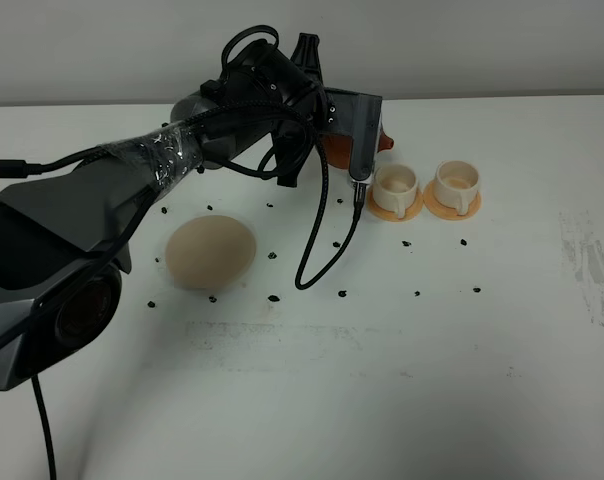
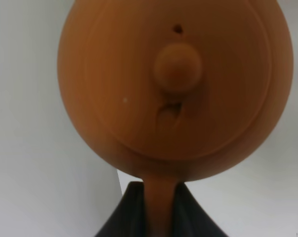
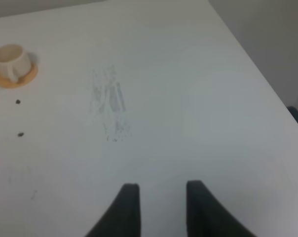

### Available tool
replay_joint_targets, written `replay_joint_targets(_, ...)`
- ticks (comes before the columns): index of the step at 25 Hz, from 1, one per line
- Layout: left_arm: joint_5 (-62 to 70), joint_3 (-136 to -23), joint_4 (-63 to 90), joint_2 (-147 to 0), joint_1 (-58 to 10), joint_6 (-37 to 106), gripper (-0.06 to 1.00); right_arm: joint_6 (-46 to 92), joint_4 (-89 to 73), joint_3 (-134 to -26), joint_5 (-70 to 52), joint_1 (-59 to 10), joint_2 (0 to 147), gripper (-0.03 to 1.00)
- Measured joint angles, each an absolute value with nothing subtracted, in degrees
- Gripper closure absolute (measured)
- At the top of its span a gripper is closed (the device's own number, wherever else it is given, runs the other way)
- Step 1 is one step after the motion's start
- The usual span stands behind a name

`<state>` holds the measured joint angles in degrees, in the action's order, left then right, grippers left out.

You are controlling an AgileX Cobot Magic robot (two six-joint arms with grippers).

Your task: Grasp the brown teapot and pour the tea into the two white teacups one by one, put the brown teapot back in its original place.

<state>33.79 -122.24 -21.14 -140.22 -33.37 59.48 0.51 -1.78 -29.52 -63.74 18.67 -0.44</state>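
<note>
Here, brown teapot (image 2: 173,84) handle-clamped, left gripper (image 2: 159,191)

On your table (image 1: 382,380), the left cup (image 1: 395,183) and the right cup (image 1: 456,178) stand side by side, each on a saucer (image 1: 382,212). The teapot (image 2: 173,84) is just behind and left of them. The coaster (image 1: 210,252) lies nearer the front, further left.

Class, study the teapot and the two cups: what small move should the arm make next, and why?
Probably swing the brown teapot over the nearer teacup and begin tipping: the left tool grips its handle, and its spout shows close to that cup.
</note>
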Motion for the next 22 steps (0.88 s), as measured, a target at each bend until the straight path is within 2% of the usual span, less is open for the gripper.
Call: replay_joint_targets(22, 28.3, -119.4, -27.4, -140.7, -34.8, 59.7, 0.86, 0.5, -1.8, -29.5, -63.7, 18.7, -0.4, 0.75)
